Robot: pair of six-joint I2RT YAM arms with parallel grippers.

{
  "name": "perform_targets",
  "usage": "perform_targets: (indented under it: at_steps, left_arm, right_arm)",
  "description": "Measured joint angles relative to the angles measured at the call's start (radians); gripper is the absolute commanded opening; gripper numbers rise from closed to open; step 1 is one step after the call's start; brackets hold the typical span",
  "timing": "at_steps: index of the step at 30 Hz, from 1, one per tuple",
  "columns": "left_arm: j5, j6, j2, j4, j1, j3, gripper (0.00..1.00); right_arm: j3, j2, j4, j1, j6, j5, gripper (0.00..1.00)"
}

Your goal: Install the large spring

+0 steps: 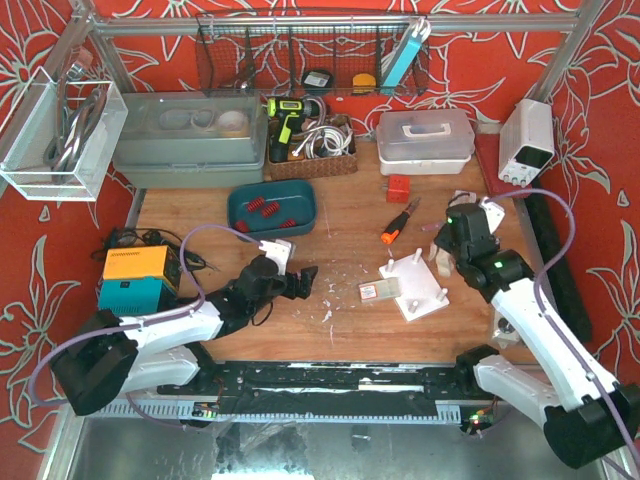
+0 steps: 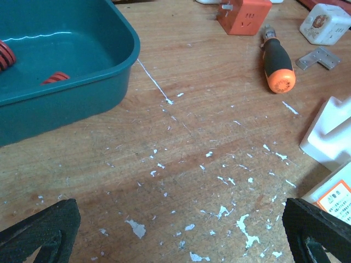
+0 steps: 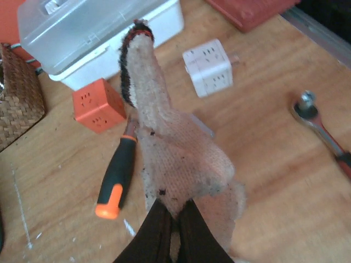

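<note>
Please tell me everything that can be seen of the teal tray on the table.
The tray is teal and looks like smooth plastic. It is rectangular, with rounded corners, a rolled rim and low walls. It sits flat and upright on the wooden table, at the back left, close in front of the wicker basket; whether the two touch cannot be told. Inside lie a few red springs, apart from each other.

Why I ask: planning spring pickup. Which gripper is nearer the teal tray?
Left. The left gripper sits close in front of the teal tray; the right gripper, clamping a cloth, is far off right.
</note>
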Motion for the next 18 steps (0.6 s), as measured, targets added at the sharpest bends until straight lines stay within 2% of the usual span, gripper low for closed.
perform_targets:
  at_steps: [6, 12, 15, 18]
  left_arm:
    - [0.019, -0.003, 0.010, 0.004, 0.000, 0.000, 1.00]
    - [0.064, 0.001, 0.015, 0.021, 0.000, 0.000, 1.00]
    - [0.091, 0.009, 0.015, 0.040, 0.000, 0.000, 1.00]
    - [0.116, 0.018, 0.015, 0.057, 0.000, 0.000, 1.00]
  right_arm:
    - [-0.054, 0.181, 0.320, -0.003, -0.178, 0.083, 0.00]
    - [0.007, 0.419, 0.505, -0.052, -0.335, 0.078, 0.00]
    - [0.077, 0.535, 0.547, -0.085, -0.397, 0.056, 0.23]
    - [0.132, 0.623, 0.562, -0.109, -0.451, 0.033, 0.36]
